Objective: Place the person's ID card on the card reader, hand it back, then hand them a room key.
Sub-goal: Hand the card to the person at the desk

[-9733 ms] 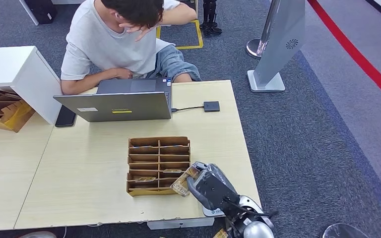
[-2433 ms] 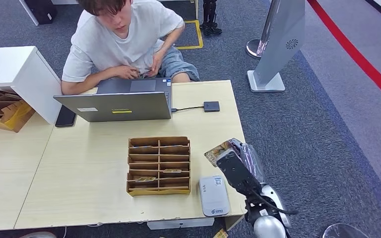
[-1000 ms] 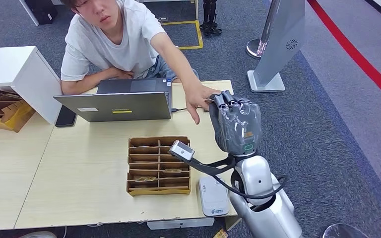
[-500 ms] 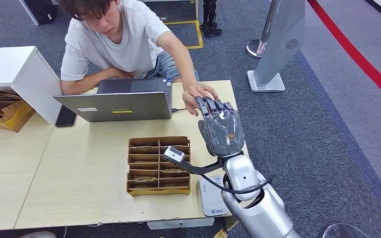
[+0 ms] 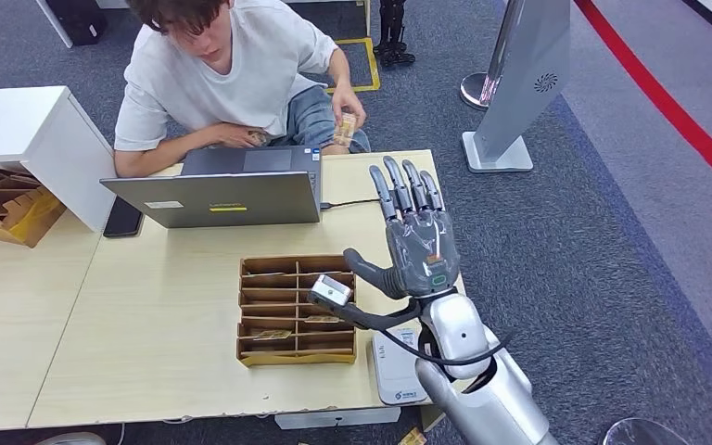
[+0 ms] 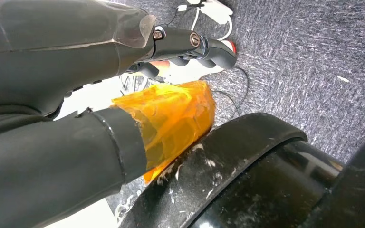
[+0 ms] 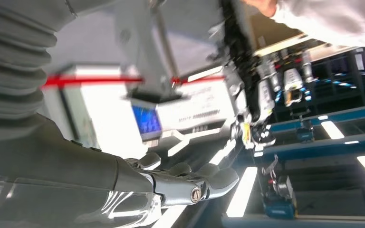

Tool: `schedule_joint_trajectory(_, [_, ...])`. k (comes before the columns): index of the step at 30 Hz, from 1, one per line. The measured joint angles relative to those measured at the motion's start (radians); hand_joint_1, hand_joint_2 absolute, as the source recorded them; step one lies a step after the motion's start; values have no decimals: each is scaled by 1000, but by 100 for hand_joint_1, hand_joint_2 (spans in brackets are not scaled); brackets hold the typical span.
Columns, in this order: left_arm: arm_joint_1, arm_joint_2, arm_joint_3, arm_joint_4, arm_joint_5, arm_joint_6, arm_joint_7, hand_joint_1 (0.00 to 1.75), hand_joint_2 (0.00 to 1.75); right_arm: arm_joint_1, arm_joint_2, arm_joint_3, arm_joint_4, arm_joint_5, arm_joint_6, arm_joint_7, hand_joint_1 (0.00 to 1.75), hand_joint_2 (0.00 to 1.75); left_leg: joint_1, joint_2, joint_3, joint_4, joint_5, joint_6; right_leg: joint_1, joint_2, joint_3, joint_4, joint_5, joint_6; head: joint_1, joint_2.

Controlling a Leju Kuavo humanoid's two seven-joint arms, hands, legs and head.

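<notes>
My right hand [image 5: 414,236] is raised over the table's right side, its fingers spread and straight, with nothing in it. In the right wrist view its fingers [image 7: 190,186] likewise stretch out bare. The person [image 5: 232,74] sits behind the laptop and holds a small tan card [image 5: 344,128] over their knee. The white card reader [image 5: 394,371] lies at the table's near edge, partly behind my right forearm. A brown slotted card holder [image 5: 297,309] with a few cards stands left of it. My left hand [image 6: 123,61] hangs by my body over the carpet and holds nothing.
An open grey laptop [image 5: 218,190] stands at the table's far side, with a cable [image 5: 348,202] running right from it. A black phone [image 5: 122,218] lies by a white cabinet [image 5: 28,139]. A grey sign stand [image 5: 514,83] rises beyond the table's right end.
The person has taken the card from my right hand and drawn it back over their knee. My right hand now has its fingers spread wide with nothing in them.
</notes>
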Motion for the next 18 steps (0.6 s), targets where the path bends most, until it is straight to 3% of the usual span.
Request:
schedule_joint_trajectory(6, [3,0,0,0,15,8,0,0,0,87,-4,-39,-139,-238,-26,-103,0,0,0,0,0,0,0,0,0,0,0,0,0,0,0,0])
schedule_joint_trajectory(11, [7,1,0,0,28,10,0,0,0,180,-6,-90,-267,-528,-21,-237,0,0,0,0,-1,0,0,0,0,-1,0,0,0,0,0,0])
schedule_joint_trajectory(18, [8,2,1,0,31,8,0,0,0,262,-8,-133,-384,-708,55,-337,0,0,0,0,0,0,0,0,0,-1,0,0,0,0,0,0])
